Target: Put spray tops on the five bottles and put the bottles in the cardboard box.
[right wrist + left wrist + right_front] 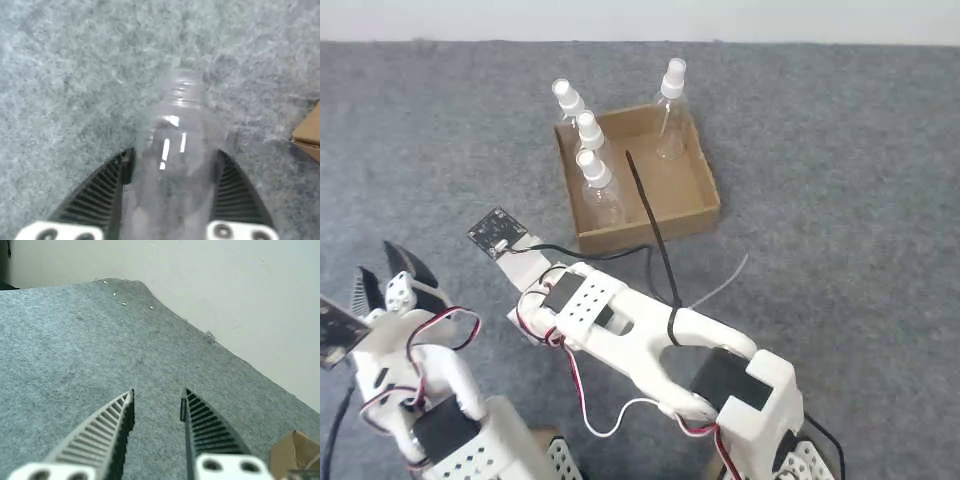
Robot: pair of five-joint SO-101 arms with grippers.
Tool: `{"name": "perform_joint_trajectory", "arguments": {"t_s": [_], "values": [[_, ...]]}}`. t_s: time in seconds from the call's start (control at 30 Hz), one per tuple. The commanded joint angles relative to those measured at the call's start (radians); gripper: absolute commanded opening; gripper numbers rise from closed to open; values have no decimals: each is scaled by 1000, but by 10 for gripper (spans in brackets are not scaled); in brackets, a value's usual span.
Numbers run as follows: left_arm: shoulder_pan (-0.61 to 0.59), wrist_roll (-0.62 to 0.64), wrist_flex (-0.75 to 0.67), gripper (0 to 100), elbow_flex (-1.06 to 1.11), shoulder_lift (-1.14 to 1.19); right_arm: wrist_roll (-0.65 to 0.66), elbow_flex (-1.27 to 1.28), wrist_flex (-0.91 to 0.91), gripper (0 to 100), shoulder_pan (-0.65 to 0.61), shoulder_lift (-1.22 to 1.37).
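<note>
The cardboard box (685, 195) lies on the grey carpet, and several clear bottles with white spray tops stand in it, among them one (599, 185) at the near left and one (671, 105) at the far right. My right gripper (172, 160) is shut on a clear bottle (182, 125) with no top, its open threaded neck pointing away over the carpet. That arm (620, 325) stretches out in front of the box's near left corner. Well left of the box, my left gripper (385, 275) (157, 392) is open and holds nothing.
A thin white tube (725, 283) lies on the carpet beside the right arm. A black cable (650, 220) runs from that arm over the box. A corner of the box (310, 132) (292, 450) shows in both wrist views. A pale wall (225, 285) bounds the carpet.
</note>
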Motion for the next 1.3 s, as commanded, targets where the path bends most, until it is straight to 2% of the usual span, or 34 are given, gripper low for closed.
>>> {"name": "perform_joint_trajectory", "arguments": {"t_s": [0.0,0.13,0.67,0.93,1.27], "values": [[-6,8,-28,145,-62,-12,11,-37,4,1,-2,-36],[-6,8,-28,145,-61,-12,94,-37,77,43,-2,-84],[0,11,-35,145,-45,-12,104,-37,286,44,87,-329],[0,12,-35,145,-44,-12,249,-51,380,44,116,-360],[-5,12,-35,145,-44,-12,353,-187,651,44,117,-360]]}}
